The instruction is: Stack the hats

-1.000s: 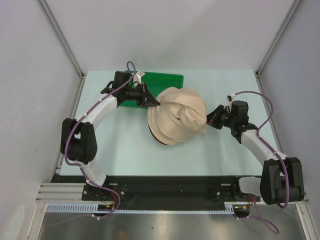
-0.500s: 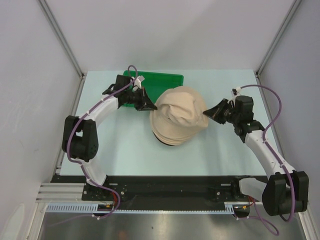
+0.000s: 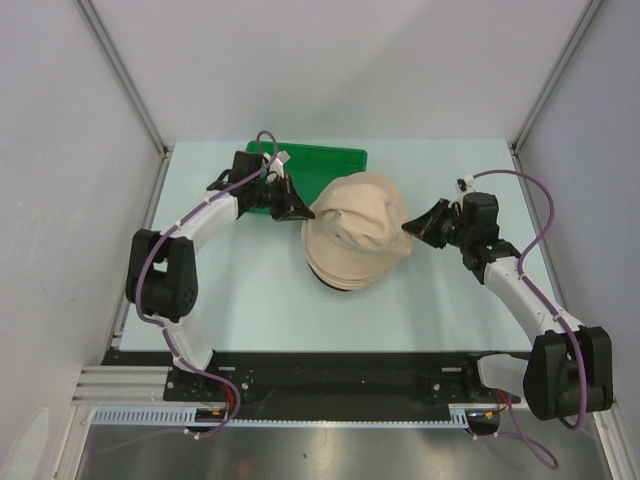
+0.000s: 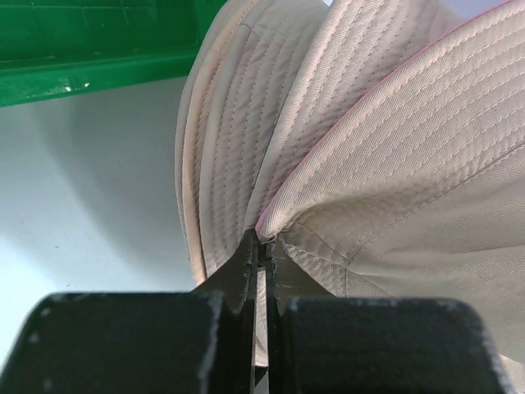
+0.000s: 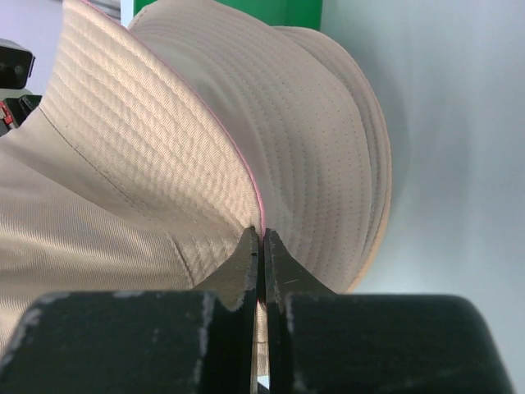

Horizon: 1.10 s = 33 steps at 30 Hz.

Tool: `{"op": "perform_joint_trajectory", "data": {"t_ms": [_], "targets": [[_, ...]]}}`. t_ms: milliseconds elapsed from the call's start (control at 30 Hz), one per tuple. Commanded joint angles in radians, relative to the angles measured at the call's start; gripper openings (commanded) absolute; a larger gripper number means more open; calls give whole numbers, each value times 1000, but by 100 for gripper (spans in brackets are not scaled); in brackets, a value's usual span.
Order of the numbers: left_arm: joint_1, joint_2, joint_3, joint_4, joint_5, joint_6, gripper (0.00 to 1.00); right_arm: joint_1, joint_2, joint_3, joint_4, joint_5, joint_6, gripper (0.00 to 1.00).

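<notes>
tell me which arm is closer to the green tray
Left. The left arm is right at the green tray, jaws shut on the top hat brim; the right arm is across the hats, away from it.

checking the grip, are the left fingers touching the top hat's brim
Touching. The left wrist view shows the left fingers pinched shut on the folded brim of the top hat, with no gap between them.

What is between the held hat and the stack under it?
Nothing visible. Left gripper and right gripper pinch the brim of the top hat, directly over the stack of hats; the green tray sits behind.
</notes>
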Motion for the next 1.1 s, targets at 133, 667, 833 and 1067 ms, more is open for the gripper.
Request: {"op": "perform_joint_trajectory", "data": {"t_ms": [133,667,833,1067], "targets": [[59,97,-8,-175,-393,143,0,-4,74,-121,-218,250,-46,0],[57,149,174,-156,-337,106,0,112,182,-93,-270,302,-95,0],[25,196,243,-164,-346,158,0,146,87,-96,-246,207,-197,6],[-24,223,317,-144,-303,241,0,102,-152,-56,-433,187,-270,68]]}}
